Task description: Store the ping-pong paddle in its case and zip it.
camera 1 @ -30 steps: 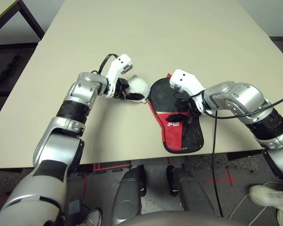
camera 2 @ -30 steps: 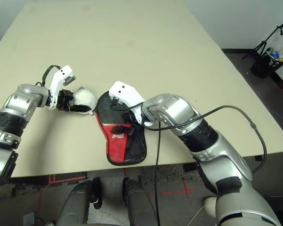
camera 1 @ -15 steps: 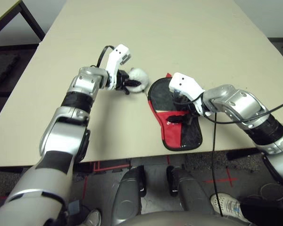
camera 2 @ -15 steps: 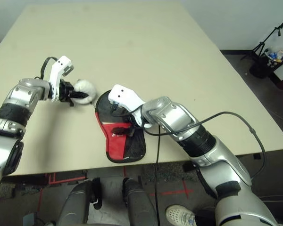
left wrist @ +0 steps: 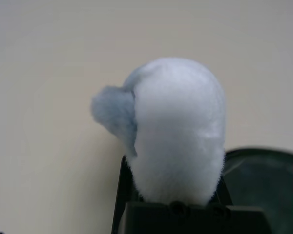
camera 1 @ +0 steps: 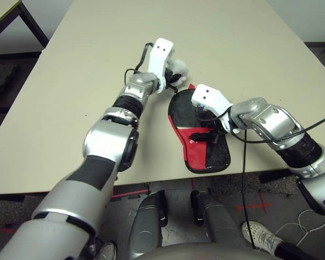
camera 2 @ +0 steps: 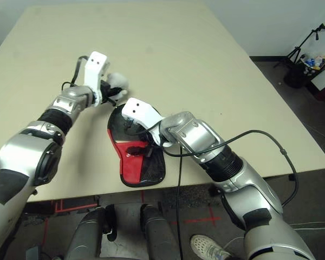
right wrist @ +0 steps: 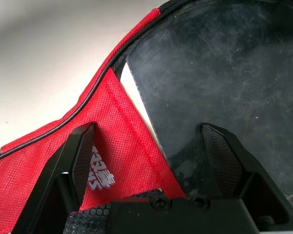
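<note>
Right gripper (right wrist: 151,161) jaws spread over ping-pong paddle (right wrist: 224,83), inside case (right wrist: 34,165)

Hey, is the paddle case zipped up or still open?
Still open. The case gapes along its rim, with the black paddle blade bare beside the red flap. The zipper's pull is not clear to see.

The right gripper (right wrist: 156,161) hangs low over the case (right wrist: 49,165), its two black fingers (right wrist: 83,156) spread wide apart. One finger rests over the red fabric panel by the white logo (right wrist: 98,171), the other over the black rubber blade of the ping-pong paddle (right wrist: 219,78). A pale sliver, probably the blade's wooden edge, shows at the red flap. Beige table (right wrist: 49,53) lies beyond the zipper rim.
</note>
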Motion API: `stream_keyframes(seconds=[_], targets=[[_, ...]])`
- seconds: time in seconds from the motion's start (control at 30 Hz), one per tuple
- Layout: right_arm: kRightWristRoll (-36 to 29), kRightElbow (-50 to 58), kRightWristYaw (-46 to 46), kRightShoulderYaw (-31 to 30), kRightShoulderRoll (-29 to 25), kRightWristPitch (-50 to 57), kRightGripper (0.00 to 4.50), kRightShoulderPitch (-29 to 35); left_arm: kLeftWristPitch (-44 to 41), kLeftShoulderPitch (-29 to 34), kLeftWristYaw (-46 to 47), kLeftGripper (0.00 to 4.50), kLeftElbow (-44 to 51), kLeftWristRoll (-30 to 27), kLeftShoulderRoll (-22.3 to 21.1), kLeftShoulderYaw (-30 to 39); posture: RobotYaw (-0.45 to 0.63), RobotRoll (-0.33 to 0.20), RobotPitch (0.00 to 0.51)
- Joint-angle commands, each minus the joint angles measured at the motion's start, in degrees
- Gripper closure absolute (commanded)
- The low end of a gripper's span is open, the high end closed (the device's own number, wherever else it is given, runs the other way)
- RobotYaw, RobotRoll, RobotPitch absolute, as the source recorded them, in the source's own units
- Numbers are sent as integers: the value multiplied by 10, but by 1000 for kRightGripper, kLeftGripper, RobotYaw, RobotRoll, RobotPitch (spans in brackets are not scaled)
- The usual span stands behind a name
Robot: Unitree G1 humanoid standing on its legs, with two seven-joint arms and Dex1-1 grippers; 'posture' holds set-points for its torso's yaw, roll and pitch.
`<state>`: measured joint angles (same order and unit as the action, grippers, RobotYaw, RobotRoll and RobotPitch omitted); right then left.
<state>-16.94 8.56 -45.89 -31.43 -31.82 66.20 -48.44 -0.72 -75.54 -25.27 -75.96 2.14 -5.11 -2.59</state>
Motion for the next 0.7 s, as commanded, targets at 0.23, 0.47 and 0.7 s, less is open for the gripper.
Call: stream_keyframes(seconds=[0.23,0.47,0.7], targets=[[-4,-6,4,-7,13,48,0,25,8,-12,-42,3982,-11,17,78,7,-140,0,225],[-2,-20,12,7,26,46,0,21,-1,6,-61,3982,-11,25,67,13,-119,0,215],[4,-39,10,14,33,32,0,13,-3,-23,-66,2252,-3,8,33,48,-89,0,214]])
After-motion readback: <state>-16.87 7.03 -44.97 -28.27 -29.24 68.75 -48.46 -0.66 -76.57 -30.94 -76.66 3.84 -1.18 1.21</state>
